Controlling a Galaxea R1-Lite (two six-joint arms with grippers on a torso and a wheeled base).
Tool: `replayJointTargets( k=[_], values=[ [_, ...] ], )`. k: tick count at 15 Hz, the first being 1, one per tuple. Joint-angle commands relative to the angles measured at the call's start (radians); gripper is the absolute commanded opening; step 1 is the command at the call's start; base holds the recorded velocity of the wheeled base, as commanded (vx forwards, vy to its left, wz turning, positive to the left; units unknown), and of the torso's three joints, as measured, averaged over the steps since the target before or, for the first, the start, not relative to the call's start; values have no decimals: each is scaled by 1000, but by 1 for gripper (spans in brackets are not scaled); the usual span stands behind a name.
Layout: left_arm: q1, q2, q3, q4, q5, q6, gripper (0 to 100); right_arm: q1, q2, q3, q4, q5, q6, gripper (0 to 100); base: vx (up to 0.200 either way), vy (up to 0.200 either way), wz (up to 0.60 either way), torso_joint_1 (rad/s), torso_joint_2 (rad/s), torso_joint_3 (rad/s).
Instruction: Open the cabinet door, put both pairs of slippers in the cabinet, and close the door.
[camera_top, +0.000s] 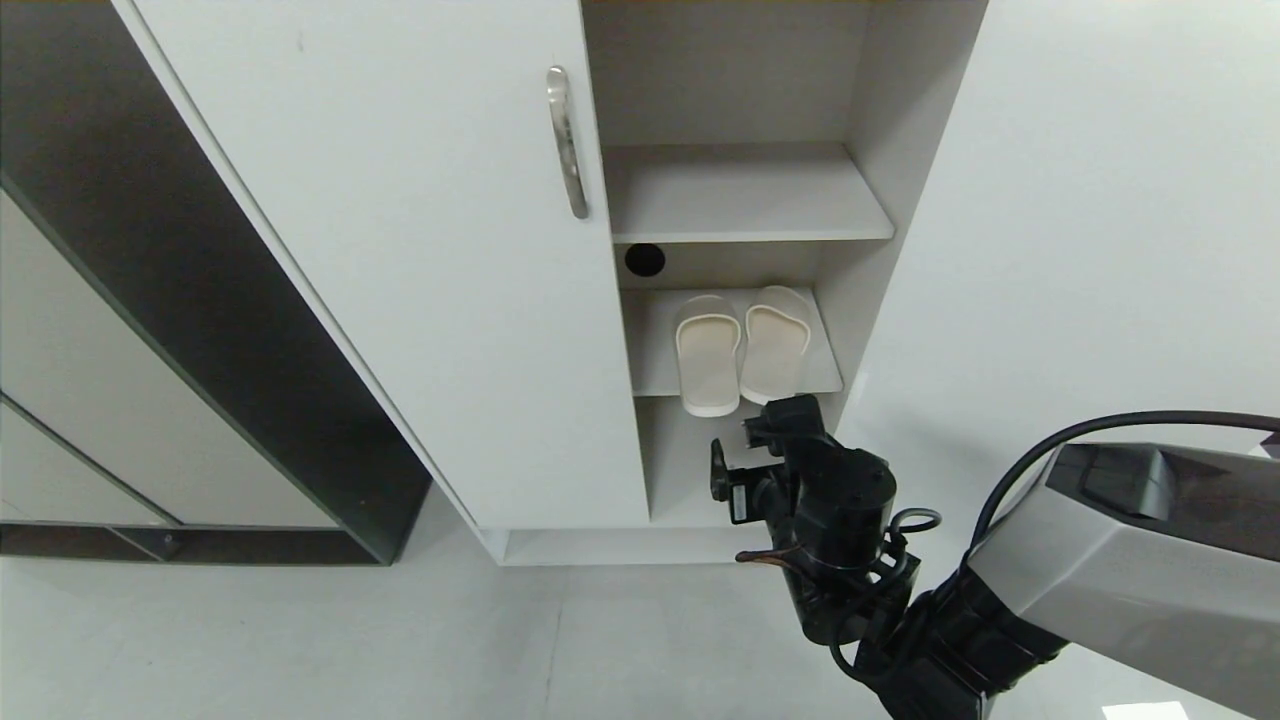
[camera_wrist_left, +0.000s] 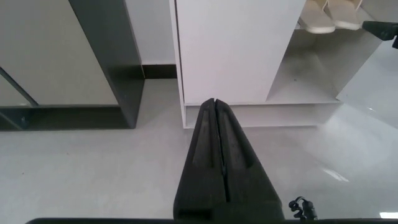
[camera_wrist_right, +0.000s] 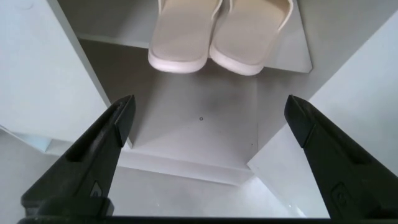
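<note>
Slippers (camera_wrist_right: 217, 34) above spread jaws of right gripper (camera_wrist_right: 209, 107)

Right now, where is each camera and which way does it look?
Head view: on the head, looking forward and down at the cabinet; right arm and right gripper show.
Left wrist view: on the left wrist, facing floor and cabinet base; shut left gripper shows.
Right wrist view: on the right wrist, facing the bottom shelf; open right gripper shows.
Shared: all three see the slippers on the shelf.
</note>
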Motion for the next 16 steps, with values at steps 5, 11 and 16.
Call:
replayJointTargets(
  k=[5,11,16],
  values=[
    [0,1,0,0,0,0,0,0,2,-2,1,1,0,100,0,0,0,1,2,169],
    [0,1,0,0,0,0,0,0,4,-3,1,6,3,100,0,0,0,3,0,203],
    [0,1,0,0,1,2,0,-1,-11,6,5,6,1,100,0,0,0,1,2,109]
  ],
)
